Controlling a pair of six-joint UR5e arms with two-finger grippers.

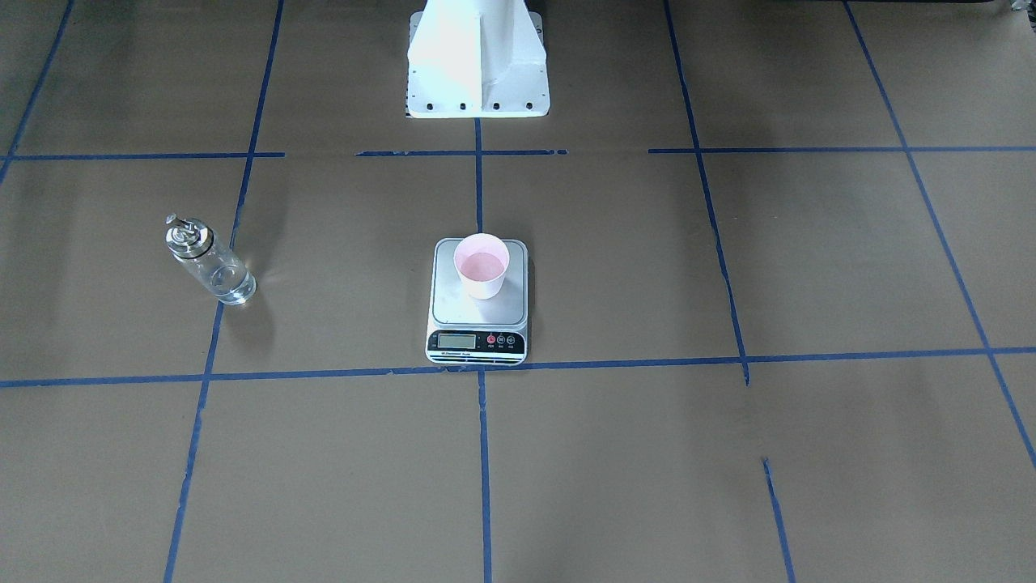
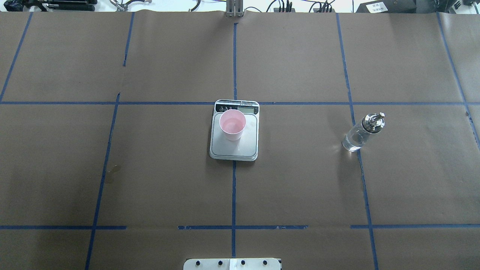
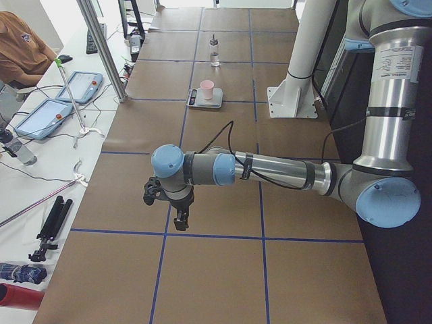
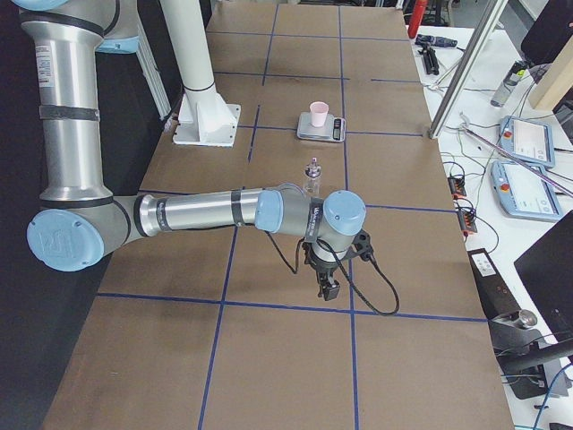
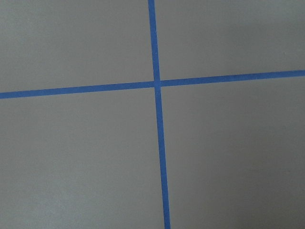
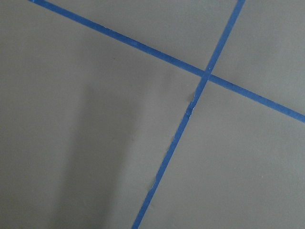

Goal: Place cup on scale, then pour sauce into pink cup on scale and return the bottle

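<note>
Both tools are wide open: the left tool (image 3: 181, 219) and the right tool (image 4: 328, 288) are shown only in the side views, each held pointing down over the worktop (image 2: 150, 168), well apart from the task's things. The cup (image 2: 232, 125) is set upright on the scale (image 2: 234, 150), near the middle of its plate. Seen from overhead, the bottle (image 2: 362, 133) is stood at 3 o'clock of the scale, well apart from it.
</note>
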